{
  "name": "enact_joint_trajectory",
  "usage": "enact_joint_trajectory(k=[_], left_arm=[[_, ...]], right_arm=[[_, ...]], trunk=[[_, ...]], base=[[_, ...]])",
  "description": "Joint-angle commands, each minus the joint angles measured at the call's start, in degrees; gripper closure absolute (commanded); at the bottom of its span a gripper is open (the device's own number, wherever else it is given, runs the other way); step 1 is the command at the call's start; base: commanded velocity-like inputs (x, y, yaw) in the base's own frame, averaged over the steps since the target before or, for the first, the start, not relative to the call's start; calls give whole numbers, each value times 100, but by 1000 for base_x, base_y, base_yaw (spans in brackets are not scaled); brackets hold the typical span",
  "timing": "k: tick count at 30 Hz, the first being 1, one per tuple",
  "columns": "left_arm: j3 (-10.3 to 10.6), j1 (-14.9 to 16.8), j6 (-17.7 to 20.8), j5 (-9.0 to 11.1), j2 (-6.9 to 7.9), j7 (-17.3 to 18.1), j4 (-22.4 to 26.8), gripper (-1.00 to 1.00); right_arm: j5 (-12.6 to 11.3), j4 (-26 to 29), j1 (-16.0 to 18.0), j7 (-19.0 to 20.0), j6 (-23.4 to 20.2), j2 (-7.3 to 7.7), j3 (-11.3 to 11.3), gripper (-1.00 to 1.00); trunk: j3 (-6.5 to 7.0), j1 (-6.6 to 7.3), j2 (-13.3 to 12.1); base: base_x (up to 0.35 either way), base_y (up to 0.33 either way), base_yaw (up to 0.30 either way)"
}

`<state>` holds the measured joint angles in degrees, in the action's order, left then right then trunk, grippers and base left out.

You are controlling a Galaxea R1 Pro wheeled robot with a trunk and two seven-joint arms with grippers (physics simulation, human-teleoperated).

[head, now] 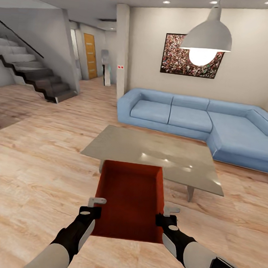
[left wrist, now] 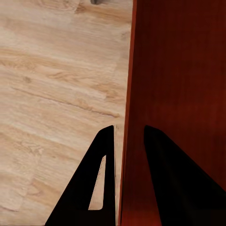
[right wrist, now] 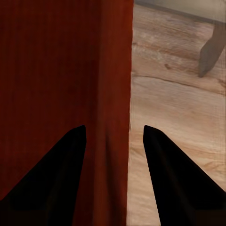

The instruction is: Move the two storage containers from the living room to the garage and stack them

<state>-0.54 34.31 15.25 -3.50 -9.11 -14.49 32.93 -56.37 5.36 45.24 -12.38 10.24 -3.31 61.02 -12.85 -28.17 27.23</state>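
One storage container [head: 130, 198]: orange-red, rectangular, open-top, low plain walls. Was held above wood floor [head: 33, 174], before glass table [head: 156, 154]. Left gripper [head: 91, 209] and right gripper [head: 168, 218] each clamped one side wall.

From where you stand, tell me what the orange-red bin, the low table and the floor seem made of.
Orange-red open-top bin: likely matte plastic, with plain uniform walls and no shine. Low grey table: smooth, glossy top with light reflections; could be glass or polished stone. Light floor: wood planks, with visible grain and seams.
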Motion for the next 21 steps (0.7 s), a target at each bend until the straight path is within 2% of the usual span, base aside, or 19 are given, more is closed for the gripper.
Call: enact_joint_trajectory(k=[1,21], left_arm=[[-7,5,50,-124,4,-37,21,100],[-7,5,56,-124,-3,-37,21,100]], right_arm=[[-93,0,3,-19,13,6,15,100],[-93,0,3,-19,13,6,15,100]], trunk=[[-10,-2,10],[-10,-2,10]], base=[[0,0,300],[0,0,300]])
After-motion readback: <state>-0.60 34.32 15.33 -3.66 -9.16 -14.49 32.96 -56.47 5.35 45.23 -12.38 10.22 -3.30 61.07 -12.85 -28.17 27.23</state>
